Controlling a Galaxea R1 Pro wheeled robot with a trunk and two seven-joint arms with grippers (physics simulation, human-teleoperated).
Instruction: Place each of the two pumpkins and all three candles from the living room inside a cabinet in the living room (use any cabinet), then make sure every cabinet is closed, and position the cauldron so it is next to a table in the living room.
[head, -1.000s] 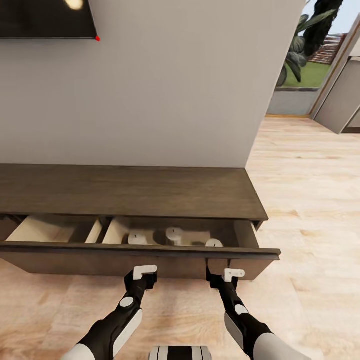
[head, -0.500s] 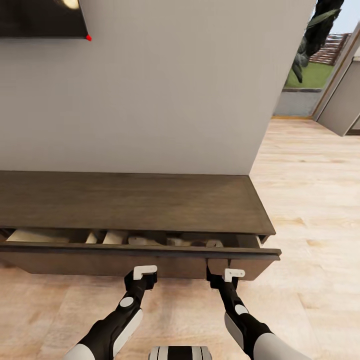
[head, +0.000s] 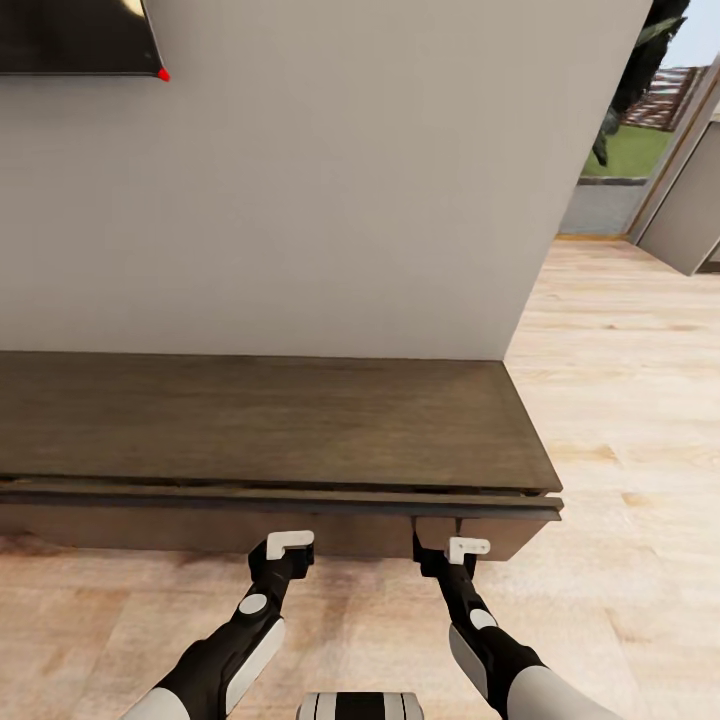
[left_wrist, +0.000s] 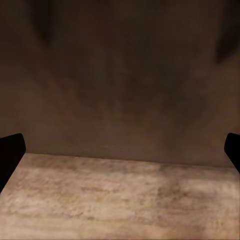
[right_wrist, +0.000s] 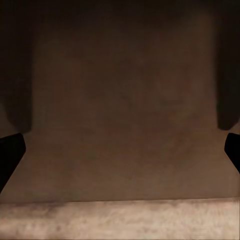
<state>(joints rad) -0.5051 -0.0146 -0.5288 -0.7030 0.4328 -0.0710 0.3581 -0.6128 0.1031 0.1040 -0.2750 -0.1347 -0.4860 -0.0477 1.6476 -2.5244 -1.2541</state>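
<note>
left gripper (head: 283, 545) and right gripper (head: 450, 547) hovering at the drawer front (head: 230, 528), fingers spread wide, holding nothing | cabinet (head: 280, 425) drawer looking nearly shut, thin gap showing; a final push seems needed | pale wood floor (head: 620, 420), grey wall (head: 330, 180) behind
</note>
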